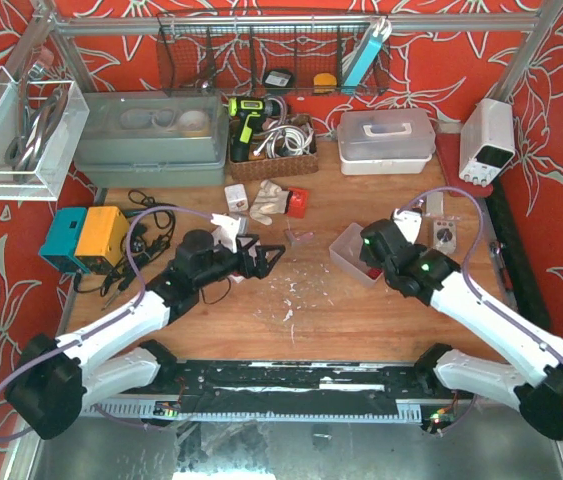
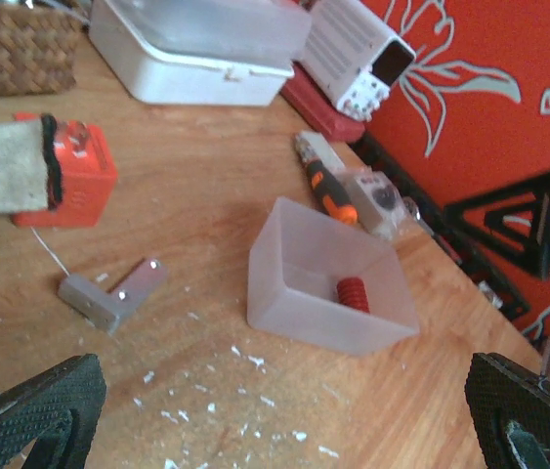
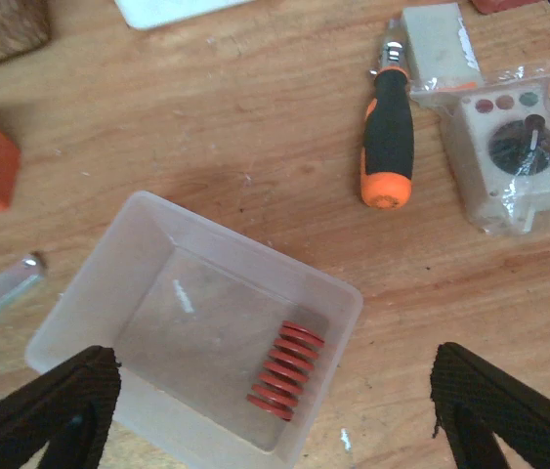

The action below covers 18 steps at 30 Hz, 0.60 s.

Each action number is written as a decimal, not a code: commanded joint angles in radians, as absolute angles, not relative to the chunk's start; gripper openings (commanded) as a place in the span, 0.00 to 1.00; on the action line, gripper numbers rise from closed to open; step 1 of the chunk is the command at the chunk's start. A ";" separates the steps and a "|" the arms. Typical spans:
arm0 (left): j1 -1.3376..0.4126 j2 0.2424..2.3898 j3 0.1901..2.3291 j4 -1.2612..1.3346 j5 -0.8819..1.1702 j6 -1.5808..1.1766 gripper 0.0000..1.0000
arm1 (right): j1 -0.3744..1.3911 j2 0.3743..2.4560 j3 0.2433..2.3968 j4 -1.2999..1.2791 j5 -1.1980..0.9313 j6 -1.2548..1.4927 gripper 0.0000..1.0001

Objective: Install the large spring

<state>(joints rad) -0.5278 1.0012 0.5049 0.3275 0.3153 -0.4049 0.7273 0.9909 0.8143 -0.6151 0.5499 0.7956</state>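
The large spring [image 3: 286, 370] is a short red coil lying loose at the near right corner of a translucent plastic bin [image 3: 245, 246]. My right gripper [image 3: 275, 415] hangs open well above that bin, with nothing between its fingers. From the left wrist view the same spring [image 2: 354, 292] shows inside the bin [image 2: 323, 327], well ahead of my left gripper [image 2: 279, 425], which is open and empty over the bare wood. In the top view the bin [image 1: 344, 250] sits partly under the right wrist, and the left gripper [image 1: 266, 258] points toward it.
An L-shaped metal bracket [image 2: 113, 293] lies left of the bin. An orange box [image 2: 69, 176] with a glove is behind it. A black-and-orange screwdriver [image 3: 387, 137] and a bagged part [image 3: 514, 156] lie beyond the bin. White debris flecks the wood. A black rail [image 1: 291, 385] runs along the near edge.
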 commanded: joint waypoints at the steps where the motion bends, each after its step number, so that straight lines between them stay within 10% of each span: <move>1: -0.579 1.009 0.468 0.442 0.254 -0.366 1.00 | 0.706 1.118 0.910 -0.854 0.546 1.018 0.84; 18: -0.639 0.921 0.420 0.456 0.167 -0.289 1.00 | 0.675 1.447 1.065 -0.892 0.481 1.185 0.59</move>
<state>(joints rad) -0.6292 0.9512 0.4225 0.4347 0.2024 -0.3168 0.6827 1.3933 1.0111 -0.8364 0.4950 1.1126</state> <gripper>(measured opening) 0.997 0.587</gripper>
